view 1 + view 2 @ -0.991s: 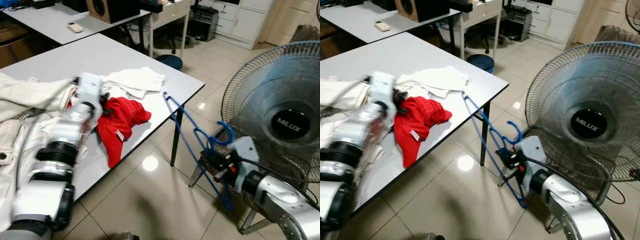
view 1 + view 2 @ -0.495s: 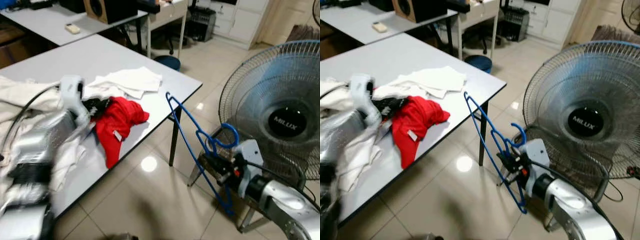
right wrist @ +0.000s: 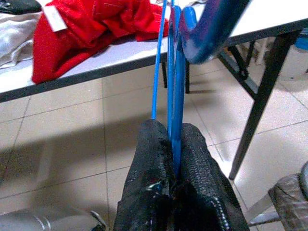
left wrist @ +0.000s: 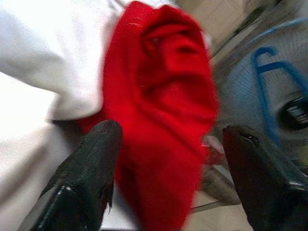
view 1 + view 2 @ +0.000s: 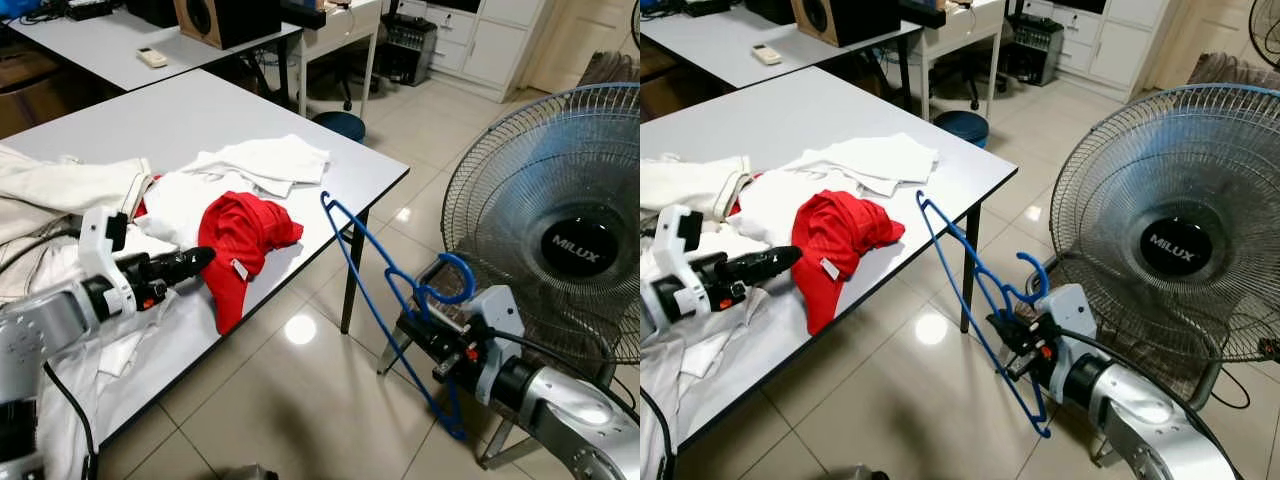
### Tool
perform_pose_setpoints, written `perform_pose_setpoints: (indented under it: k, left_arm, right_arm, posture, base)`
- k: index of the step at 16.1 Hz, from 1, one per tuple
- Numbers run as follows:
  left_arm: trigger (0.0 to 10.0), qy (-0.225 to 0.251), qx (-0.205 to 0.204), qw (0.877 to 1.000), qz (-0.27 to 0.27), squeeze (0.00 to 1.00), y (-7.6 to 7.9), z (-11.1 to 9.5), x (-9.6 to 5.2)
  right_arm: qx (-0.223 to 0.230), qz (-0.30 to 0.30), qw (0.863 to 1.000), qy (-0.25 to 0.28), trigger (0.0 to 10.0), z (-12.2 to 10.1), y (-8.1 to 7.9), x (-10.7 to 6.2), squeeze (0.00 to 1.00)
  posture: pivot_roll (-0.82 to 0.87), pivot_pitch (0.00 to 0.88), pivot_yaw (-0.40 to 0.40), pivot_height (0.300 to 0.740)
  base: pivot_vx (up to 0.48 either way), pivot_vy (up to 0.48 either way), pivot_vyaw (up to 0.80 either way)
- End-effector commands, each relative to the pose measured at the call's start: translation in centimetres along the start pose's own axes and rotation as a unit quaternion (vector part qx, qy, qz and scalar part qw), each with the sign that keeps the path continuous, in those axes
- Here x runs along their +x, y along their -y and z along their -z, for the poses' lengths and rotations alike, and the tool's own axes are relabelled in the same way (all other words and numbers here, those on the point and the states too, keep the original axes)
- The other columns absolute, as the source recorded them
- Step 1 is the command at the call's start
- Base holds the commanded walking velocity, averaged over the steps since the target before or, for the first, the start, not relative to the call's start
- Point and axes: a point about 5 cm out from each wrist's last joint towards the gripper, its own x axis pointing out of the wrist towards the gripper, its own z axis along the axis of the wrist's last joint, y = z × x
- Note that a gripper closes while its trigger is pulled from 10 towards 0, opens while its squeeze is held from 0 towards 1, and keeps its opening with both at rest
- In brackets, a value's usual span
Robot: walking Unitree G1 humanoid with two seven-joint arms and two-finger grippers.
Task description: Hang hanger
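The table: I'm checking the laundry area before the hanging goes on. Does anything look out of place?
The red garment lies crumpled at the edge of the table, one end reaching just to it. The blue hanger is off the table, pinched in the right gripper, with no clothing on it.

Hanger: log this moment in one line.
right gripper: shut on blue hanger, beside table | left gripper: open, at red garment

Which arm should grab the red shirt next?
Left. Its gripper is open over the table, right beside the red shirt. The right gripper is shut on the hanger, out over the floor.
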Motion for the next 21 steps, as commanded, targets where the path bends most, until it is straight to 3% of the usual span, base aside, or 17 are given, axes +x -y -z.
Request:
perform_pose_setpoints:
  k: [1,3,4,6,7,9,10,11,12,16,17,20,21]
  left_arm:
    - [10.0,0.002,-0.006,1.0,0.007,1.0,0.5,-0.1,-0.3]
    - [10.0,-0.019,-0.015,1.0,0.007,0.24,0.9,1.3,0.4]
    - [10.0,-0.02,-0.019,1.0,0.009,0.0,1.0,1.5,0.7]
    - [10.0,-0.056,0.006,0.998,-0.017,0.0,1.1,2.9,1.7]
    - [10.0,-0.059,0.023,0.996,-0.057,0.0,0.7,3.1,2.4]
    - [10.0,-0.033,0.012,0.999,-0.028,0.0,1.5,2.5,2.8]
    - [7.6,-0.007,-0.01,1.0,-0.007,0.0,2.0,2.1,3.1]
    - [4.2,0.009,-0.027,1.0,0.0,0.0,2.2,1.8,3.4]
    - [0.0,0.015,-0.033,0.999,-0.001,0.0,2.3,1.9,3.9]
    - [0.0,-0.017,-0.012,1.0,-0.013,0.0,2.2,3.1,4.3]
    - [0.0,-0.055,0.035,0.996,-0.052,0.0,1.5,4.0,4.2]
    - [0.0,-0.071,0.093,0.988,-0.103,0.0,0.6,3.9,3.8]
    - [10.0,-0.039,0.088,0.991,-0.094,0.0,0.6,2.7,3.5]
  right_arm:
    - [-0.002,-0.004,1.0,-0.002,10.0,-0.2,0.0,-0.1,0.0]
    - [0.001,-0.009,1.0,-0.001,10.0,-0.2,-0.3,0.1,0.0]
    - [0.001,-0.01,1.0,-0.001,10.0,-0.2,-0.4,0.2,0.0]
    - [0.002,-0.012,1.0,-0.001,10.0,-0.2,-0.5,0.2,0.0]
    - [0.002,-0.012,1.0,-0.001,10.0,-0.2,-0.6,0.1,0.0]
    - [0.003,-0.011,1.0,0.001,10.0,-0.2,-0.6,0.1,0.0]
    - [0.005,-0.01,1.0,0.0,10.0,-0.1,-0.7,0.1,0.0]
    - [0.005,-0.01,1.0,0.0,10.0,-0.1,-0.7,0.1,0.0]
    - [0.006,-0.01,1.0,-0.001,10.0,0.0,-0.8,0.1,0.0]
    - [0.007,-0.01,1.0,-0.004,10.0,0.0,-0.8,0.0,0.0]
    - [0.005,-0.009,1.0,-0.005,10.0,0.1,-0.8,0.0,0.0]
    - [0.005,-0.009,1.0,-0.006,10.0,0.1,-0.7,0.0,0.0]
    - [0.005,-0.01,1.0,-0.006,10.0,0.1,-0.7,0.1,0.0]
  posture:
    - [-0.16,0.008,0.012,0.74]
    - [-0.15,0.012,0.01,0.74]
    - [-0.15,0.012,0.01,0.74]
    - [-0.15,0.012,0.016,0.74]
    - [-0.16,0.011,0.02,0.74]
    - [-0.16,0.011,0.023,0.74]
    - [-0.16,0.011,0.024,0.74]
    - [-0.16,0.014,0.026,0.74]
    - [-0.16,0.014,0.028,0.74]
    - [-0.17,0.016,0.031,0.74]
    - [-0.16,0.014,0.031,0.74]
    - [-0.16,0.012,0.03,0.74]
    - [-0.16,0.007,0.027,0.74]
  base:
    - [0.0,0.0,0.0]
    - [0.0,0.0,0.0]
    - [0.0,0.0,0.0]
    - [0.0,0.0,0.0]
    - [0.0,0.0,0.0]
    - [0.0,0.0,0.0]
    - [0.0,0.0,0.0]
    - [0.0,0.0,0.0]
    - [0.0,0.0,0.0]
    - [0.0,0.0,0.0]
    - [0.0,0.0,0.0]
    - [0.0,0.0,0.0]
    - [0.0,0.0,0.0]
